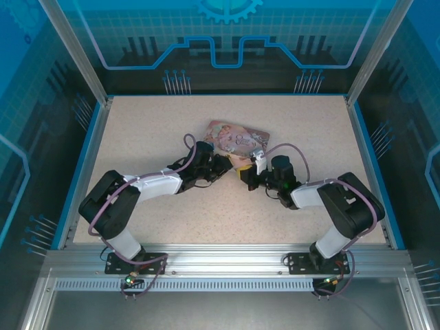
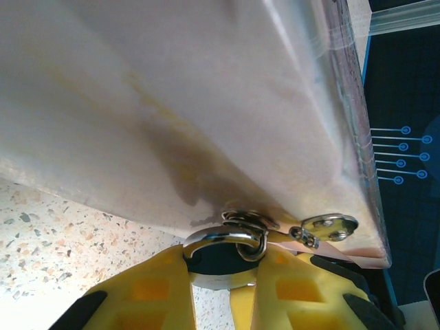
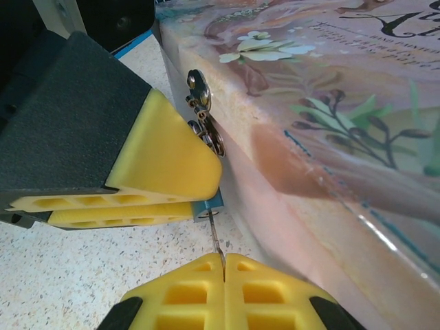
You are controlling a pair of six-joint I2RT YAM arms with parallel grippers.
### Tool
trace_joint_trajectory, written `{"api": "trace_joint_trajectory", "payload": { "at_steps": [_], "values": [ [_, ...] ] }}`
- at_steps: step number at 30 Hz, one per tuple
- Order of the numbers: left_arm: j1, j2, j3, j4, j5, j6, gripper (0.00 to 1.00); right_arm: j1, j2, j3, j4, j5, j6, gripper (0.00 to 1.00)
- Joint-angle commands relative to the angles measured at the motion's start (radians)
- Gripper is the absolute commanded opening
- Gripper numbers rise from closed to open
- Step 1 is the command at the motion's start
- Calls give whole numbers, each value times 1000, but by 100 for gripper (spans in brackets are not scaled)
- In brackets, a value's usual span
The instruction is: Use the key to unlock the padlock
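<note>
The tin (image 1: pixel 237 137) sat mid-way across the table (image 1: pixel 137 130), behind both grippers. The padlock (image 2: pixel 221 237) hung at its near edge, within the left gripper (image 2: pixel 223 278). The key (image 3: pixel 215 237), in the right gripper (image 3: pixel 223 265), touched the padlock's underside.

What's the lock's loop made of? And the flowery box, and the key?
The padlock's loop looks like polished metal: silvery, mirror-bright. The box seems printed tin with a glossy coat, going by its shine streaks, though I can't be sure. The key looks like thin, dull grey metal.

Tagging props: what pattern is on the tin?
Pinkish tin with printed flowers, leafy sprigs and lettering; clearest in right wrist view.
</note>
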Motion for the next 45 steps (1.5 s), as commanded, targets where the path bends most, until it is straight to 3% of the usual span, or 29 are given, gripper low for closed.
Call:
{"api": "trace_joint_trajectory", "payload": {
  "at_steps": [1, 23, 45],
  "values": [
    [-20, -4, 8, 12, 89, 16, 9, 16, 26, 49, 20, 15, -27, 0],
    [-20, -74, 13, -42, 81, -24, 8, 35, -40, -2, -29, 72, -119, 0],
    [-16, -79, -4, -43, 71, -56, 7, 35, -122, -91, 12, 64, -90, 0]
  ]
}}
